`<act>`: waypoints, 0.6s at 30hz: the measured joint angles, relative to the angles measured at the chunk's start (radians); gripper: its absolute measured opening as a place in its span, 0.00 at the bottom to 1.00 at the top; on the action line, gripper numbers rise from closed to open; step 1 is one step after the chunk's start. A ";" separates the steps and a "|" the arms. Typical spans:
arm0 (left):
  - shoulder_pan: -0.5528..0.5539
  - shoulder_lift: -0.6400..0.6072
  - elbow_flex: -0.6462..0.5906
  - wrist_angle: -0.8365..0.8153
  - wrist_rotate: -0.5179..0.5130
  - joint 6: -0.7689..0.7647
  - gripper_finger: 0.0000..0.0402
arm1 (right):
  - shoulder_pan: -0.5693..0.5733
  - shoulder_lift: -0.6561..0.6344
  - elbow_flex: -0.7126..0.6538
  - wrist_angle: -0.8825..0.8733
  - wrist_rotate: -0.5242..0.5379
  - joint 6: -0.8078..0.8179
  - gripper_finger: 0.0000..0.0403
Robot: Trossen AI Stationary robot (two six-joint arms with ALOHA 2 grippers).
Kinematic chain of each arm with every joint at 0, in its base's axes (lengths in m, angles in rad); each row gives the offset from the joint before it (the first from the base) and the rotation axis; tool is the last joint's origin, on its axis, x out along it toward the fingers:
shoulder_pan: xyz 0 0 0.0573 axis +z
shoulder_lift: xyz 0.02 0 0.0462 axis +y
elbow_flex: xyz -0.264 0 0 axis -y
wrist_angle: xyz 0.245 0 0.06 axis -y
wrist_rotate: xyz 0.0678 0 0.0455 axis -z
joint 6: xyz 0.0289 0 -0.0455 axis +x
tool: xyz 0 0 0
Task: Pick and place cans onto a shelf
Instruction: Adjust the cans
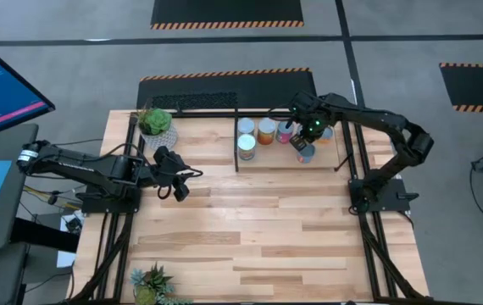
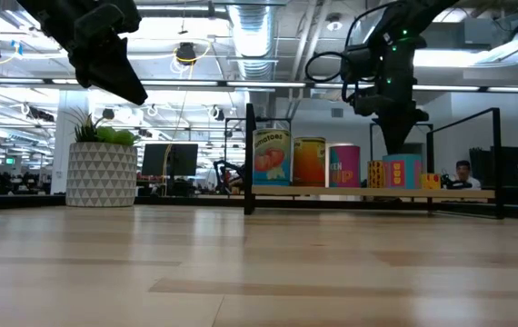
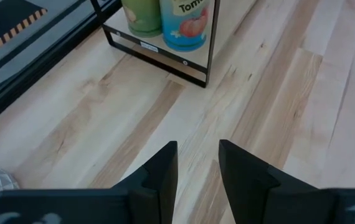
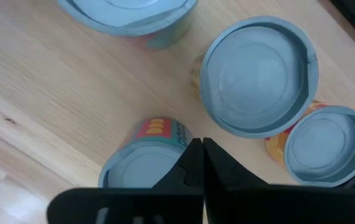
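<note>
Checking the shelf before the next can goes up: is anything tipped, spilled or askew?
Nothing stands out. The cans on the shelf stand upright, and the right gripper hangs shut above them.

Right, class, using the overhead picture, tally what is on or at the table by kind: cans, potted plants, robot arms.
Cans: 6 showing; the right arm may hide another
Potted plants: 2
Robot arms: 2, counting the left arm
Total: 10
</note>
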 joint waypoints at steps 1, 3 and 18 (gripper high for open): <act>0.000 0.000 0.000 0.000 0.001 0.000 0.26 | 0.000 0.000 0.000 -0.001 0.000 0.000 0.02; 0.000 0.000 0.000 0.000 0.001 0.001 0.26 | 0.000 0.000 0.000 -0.001 -0.001 0.000 0.03; 0.000 0.000 0.000 0.000 0.003 0.001 0.26 | -0.009 0.000 0.000 -0.015 -0.008 -0.009 0.04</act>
